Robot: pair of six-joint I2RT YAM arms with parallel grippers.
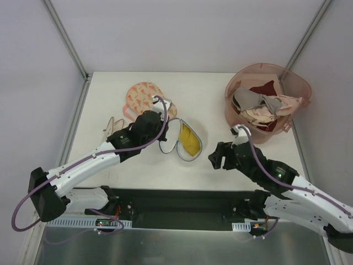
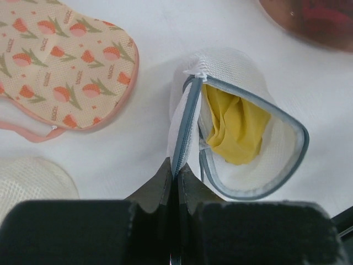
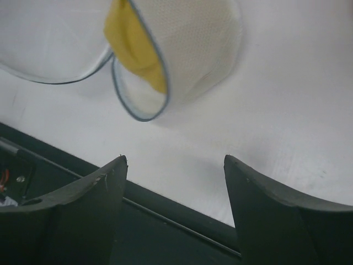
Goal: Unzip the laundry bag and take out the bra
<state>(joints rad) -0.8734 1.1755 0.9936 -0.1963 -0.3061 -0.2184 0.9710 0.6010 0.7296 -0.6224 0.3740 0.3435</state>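
The laundry bag (image 1: 177,144) lies mid-table, unzipped and gaping, its grey-blue zipper rim spread wide. The yellow bra (image 1: 191,140) lies inside it. My left gripper (image 1: 163,132) is shut on the bag's left zipper rim. The left wrist view shows the jaws (image 2: 176,168) pinched on that rim, with the mesh bag (image 2: 234,61) and the bra (image 2: 234,130) just beyond. My right gripper (image 1: 216,155) is open and empty, right of the bag near the table's front edge. In the right wrist view it (image 3: 175,160) sits apart from the bag (image 3: 193,49) and bra (image 3: 135,44).
A pink translucent tub (image 1: 293,83) of beige, grey and maroon garments stands back right. A flat pink printed pouch (image 1: 142,94) lies behind the left gripper, also in the left wrist view (image 2: 60,66). A pale mesh item (image 1: 113,126) lies to its left. The table's dark front edge (image 3: 165,215) is close.
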